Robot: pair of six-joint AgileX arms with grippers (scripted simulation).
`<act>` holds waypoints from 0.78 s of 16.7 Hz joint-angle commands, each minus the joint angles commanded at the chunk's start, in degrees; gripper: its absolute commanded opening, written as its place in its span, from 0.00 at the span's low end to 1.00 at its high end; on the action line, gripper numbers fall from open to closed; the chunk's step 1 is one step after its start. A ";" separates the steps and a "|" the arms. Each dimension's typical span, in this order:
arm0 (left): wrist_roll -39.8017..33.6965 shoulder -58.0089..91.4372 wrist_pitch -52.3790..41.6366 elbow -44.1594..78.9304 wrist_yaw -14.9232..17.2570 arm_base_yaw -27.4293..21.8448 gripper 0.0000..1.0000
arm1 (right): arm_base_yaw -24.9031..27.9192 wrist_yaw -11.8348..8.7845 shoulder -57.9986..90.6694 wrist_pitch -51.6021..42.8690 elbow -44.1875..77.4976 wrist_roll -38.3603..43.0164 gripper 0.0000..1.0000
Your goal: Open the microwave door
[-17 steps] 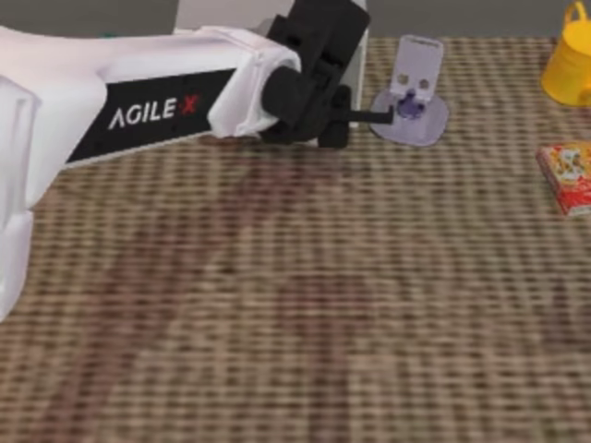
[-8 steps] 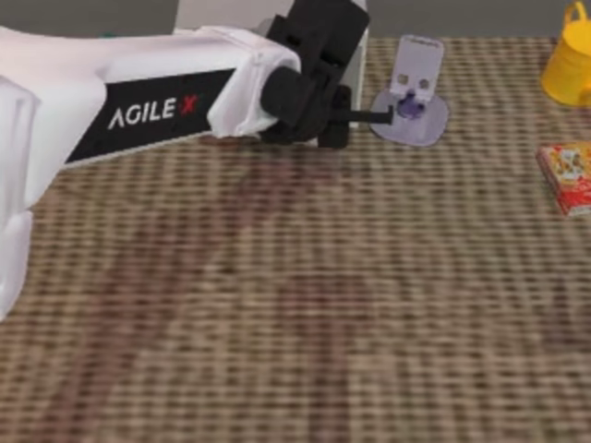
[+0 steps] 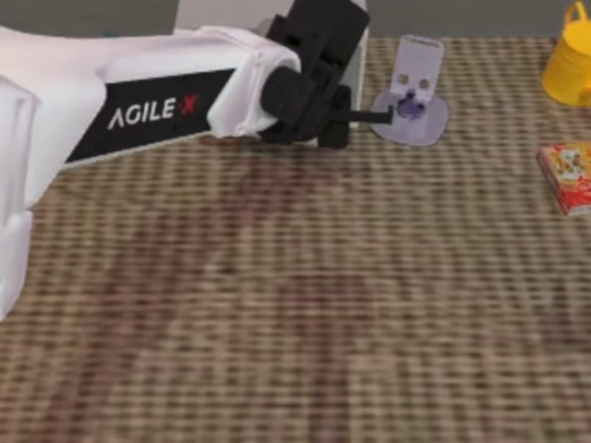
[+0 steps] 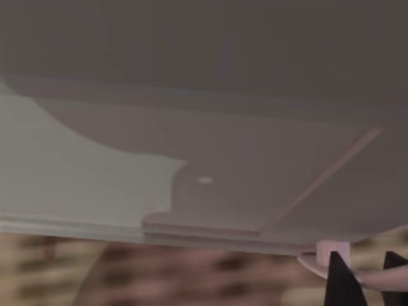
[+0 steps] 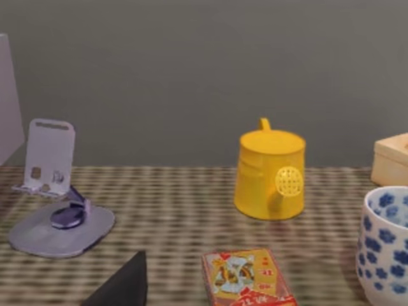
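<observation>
Top view: one microwave (image 3: 222,14) sits at about eleven o'clock on the woven table (image 3: 369,305), only a pale sliver of its top showing behind my left arm. One lilac phone stand (image 3: 413,101) stands at roughly one o'clock, one yellow watering can (image 3: 571,65) at two o'clock on the right edge, and one red card box (image 3: 568,177) lies just below it. The left gripper (image 3: 383,115) reaches out beside the microwave's right front corner, a dark fingertip ending just at the phone stand's base; whether it is clenched or released I cannot tell.

Left wrist view: the microwave door (image 4: 191,185) fills most of the picture, a flat grey panel with a paler frosted window area toward nine o'clock and a thin edge line running along its lower rim. Two dark fingertips (image 4: 341,280) of the left gripper show at five o'clock with a gap between them, beside a small lilac piece.

Right wrist view: one phone stand (image 5: 54,191), one watering can (image 5: 270,172), one card box (image 5: 245,277), one blue-flowered cup (image 5: 389,242) and one tan box (image 5: 392,159). A dark part of the right gripper (image 5: 124,284) shows at seven o'clock; its state cannot be told.
</observation>
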 joint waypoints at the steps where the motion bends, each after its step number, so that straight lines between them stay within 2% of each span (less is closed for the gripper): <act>1: -0.30 0.13 0.03 0.25 0.42 -0.50 0.00 | 0.00 0.00 0.00 0.00 0.00 0.00 1.00; 13: 2.01 -1.60 1.53 -2.59 1.51 0.35 0.00 | 0.00 0.00 0.00 0.00 0.00 0.00 1.00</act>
